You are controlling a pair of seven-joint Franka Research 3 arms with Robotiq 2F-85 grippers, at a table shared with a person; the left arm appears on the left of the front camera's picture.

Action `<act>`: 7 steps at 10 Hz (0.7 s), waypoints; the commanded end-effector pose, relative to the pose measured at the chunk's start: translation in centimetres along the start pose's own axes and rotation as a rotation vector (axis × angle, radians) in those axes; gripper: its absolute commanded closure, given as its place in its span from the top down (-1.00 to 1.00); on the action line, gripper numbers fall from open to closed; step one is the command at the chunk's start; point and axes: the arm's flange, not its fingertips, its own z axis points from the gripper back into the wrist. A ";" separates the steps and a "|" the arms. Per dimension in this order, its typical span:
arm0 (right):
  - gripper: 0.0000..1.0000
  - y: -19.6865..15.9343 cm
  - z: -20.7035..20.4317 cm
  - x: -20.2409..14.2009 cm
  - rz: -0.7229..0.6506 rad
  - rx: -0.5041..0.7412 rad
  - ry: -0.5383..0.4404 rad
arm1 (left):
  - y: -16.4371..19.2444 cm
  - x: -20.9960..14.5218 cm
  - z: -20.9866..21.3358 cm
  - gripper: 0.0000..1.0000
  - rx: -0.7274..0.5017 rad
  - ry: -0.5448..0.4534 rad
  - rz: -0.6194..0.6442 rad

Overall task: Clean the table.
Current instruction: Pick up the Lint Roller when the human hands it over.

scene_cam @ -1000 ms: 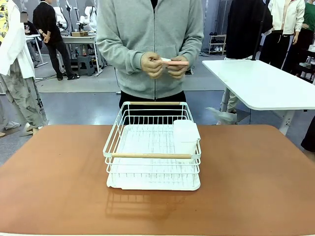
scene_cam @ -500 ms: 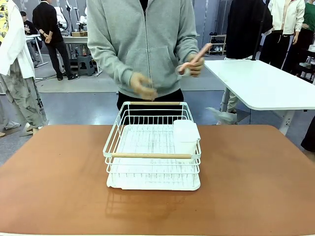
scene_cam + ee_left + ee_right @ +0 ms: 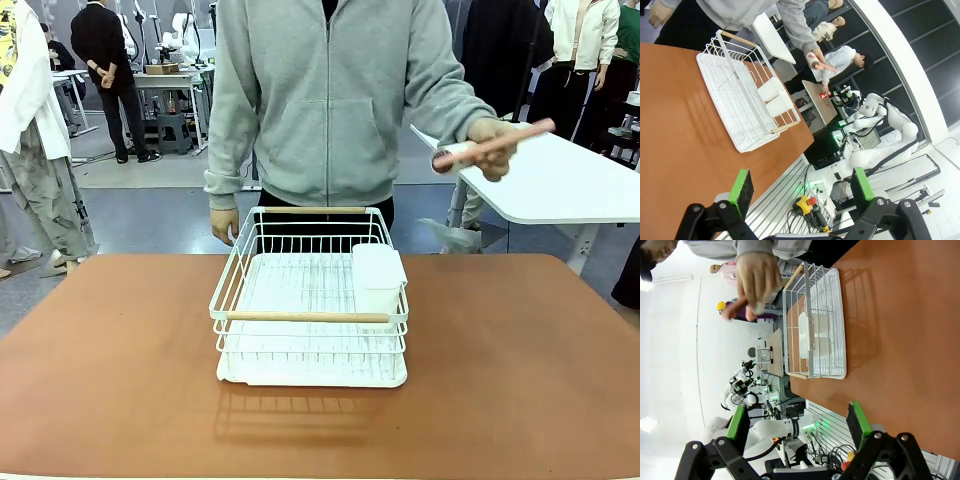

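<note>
Two claws gape, nothing in either, over the reddish-brown desk (image 3: 120, 380).
Left claw (image 3: 801, 190) is spread wide, green pads (image 3: 742, 187) well apart, by the desk's edge. At the desk's middle stands a white wire dish rack (image 3: 308, 317) with wooden handles, a white tub (image 3: 378, 272) in its right side. Behind it a person (image 3: 325, 100) in a grey hoodie lets one hand (image 3: 226, 224) hang by the rack's far left corner; the other hand (image 3: 490, 133) holds a pink stick (image 3: 520, 133) out to the right. Right claw (image 3: 797, 425) is likewise spread, gripping nothing.
</note>
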 end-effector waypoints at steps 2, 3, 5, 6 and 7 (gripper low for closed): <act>1.00 0.6 0.1 -0.1 -0.018 0.004 -0.001 | -0.2 -0.2 0.1 1.00 -0.007 -0.001 -0.003; 1.00 0.6 0.1 -0.1 -0.018 0.004 -0.001 | -0.2 -0.2 0.1 1.00 -0.007 -0.001 -0.003; 1.00 0.6 0.1 -0.1 -0.018 0.004 -0.001 | -0.2 -0.2 0.1 1.00 -0.007 -0.001 -0.003; 1.00 0.0 0.0 0.0 0.000 0.000 0.000 | -0.2 -0.2 0.1 1.00 -0.007 -0.001 -0.003; 1.00 2.0 -0.5 -0.3 -0.042 0.006 -0.042 | -0.2 -0.2 0.1 1.00 -0.007 -0.001 -0.003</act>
